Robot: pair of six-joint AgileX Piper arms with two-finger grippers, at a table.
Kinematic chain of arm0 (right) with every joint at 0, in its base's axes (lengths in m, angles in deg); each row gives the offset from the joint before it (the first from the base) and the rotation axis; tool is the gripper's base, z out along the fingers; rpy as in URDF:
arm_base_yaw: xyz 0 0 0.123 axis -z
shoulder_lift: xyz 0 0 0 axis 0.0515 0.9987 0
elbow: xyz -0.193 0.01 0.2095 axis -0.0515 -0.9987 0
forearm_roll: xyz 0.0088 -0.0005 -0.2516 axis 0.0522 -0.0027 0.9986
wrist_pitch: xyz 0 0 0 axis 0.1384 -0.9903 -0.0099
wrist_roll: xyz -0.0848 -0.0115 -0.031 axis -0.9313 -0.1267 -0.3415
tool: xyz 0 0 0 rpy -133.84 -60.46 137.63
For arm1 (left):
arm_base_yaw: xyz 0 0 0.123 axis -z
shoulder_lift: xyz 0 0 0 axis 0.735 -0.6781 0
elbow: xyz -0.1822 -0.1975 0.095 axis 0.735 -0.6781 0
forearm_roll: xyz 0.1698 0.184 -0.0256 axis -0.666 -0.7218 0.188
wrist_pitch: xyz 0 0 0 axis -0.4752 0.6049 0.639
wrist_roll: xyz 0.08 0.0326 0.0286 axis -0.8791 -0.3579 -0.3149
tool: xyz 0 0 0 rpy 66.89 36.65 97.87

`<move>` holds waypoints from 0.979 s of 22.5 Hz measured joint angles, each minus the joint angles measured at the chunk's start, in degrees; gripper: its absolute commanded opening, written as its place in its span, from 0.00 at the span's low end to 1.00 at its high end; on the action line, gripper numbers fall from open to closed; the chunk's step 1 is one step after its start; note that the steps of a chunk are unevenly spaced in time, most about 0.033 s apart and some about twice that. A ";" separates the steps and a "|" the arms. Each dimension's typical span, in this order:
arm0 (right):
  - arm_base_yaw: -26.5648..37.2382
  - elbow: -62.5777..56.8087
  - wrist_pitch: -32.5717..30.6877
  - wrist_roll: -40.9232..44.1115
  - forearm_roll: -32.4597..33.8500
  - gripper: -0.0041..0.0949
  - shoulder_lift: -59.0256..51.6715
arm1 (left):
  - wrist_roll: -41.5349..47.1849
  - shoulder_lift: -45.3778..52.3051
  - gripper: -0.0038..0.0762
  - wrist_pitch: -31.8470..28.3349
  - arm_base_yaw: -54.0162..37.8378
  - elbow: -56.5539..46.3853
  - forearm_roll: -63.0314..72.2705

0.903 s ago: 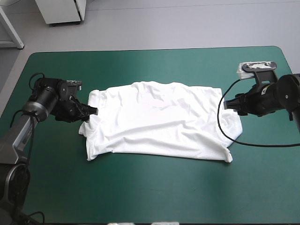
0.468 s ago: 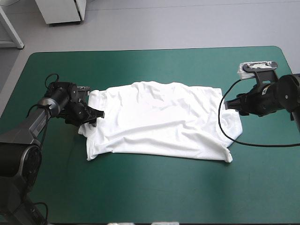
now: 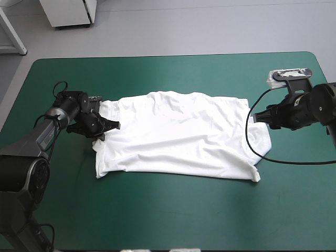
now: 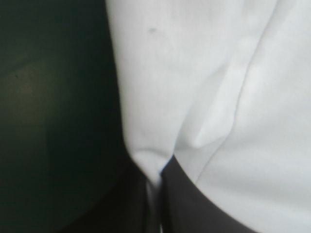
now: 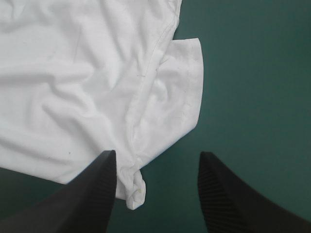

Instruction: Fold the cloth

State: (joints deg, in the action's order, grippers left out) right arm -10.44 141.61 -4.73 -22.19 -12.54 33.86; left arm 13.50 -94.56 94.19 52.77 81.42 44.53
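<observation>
**Left end pinched, right end not yet caught**

The T-shirt (image 3: 178,134) lies spread on the teal-green cover (image 3: 168,215) around the table's middle. It is rumpled but mostly flat, and its long axis runs from 9 o'clock to 3 o'clock in the high view.

The left gripper (image 3: 113,126) sits at the shirt's 9 o'clock end. Its wrist view shows the black fingers all but closed, with a ridge of white cloth nipped between them, so that end is held.

The right gripper (image 3: 255,116) waits at the 3 o'clock end, aimed toward 9 o'clock along the shirt's length. Its fingers stand wide apart and grip nothing. In its wrist view, a rolled tip of cloth (image 5: 133,191) shows through the gap close to one finger, and a sleeve flap (image 5: 187,82) lies just ahead.

The coming move probably turns on the left end. The cloth is well below the open right jaws, so the right arm likely needs to come down a long way before it closes. Otherwise it may catch nothing.
</observation>
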 measured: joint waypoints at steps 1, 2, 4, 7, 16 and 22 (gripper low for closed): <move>0.00 0.00 0.00 0.00 0.00 0.53 0.00 | -0.05 0.00 0.04 0.00 0.05 0.10 0.00; 0.00 0.00 0.00 0.00 0.00 0.53 0.00 | -0.05 0.13 0.04 0.00 0.11 0.17 -0.07; 0.00 0.00 0.00 0.00 0.00 0.53 0.00 | -0.34 0.18 0.04 0.00 0.55 0.56 -0.96; 0.00 0.00 0.00 0.00 0.00 0.53 0.00 | -0.54 0.23 0.04 0.12 1.89 2.04 -3.25; 0.00 0.00 0.00 0.63 0.00 0.48 0.00 | -0.82 1.14 0.04 0.10 14.44 9.25 -5.47; 0.00 0.04 0.00 1.09 0.00 0.47 0.00 | -1.42 -5.14 0.04 1.00 17.16 9.64 -2.68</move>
State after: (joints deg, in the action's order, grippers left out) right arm -10.44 141.65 -4.73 -21.10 -12.54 33.86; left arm 12.08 -99.70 95.19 69.93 91.06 41.84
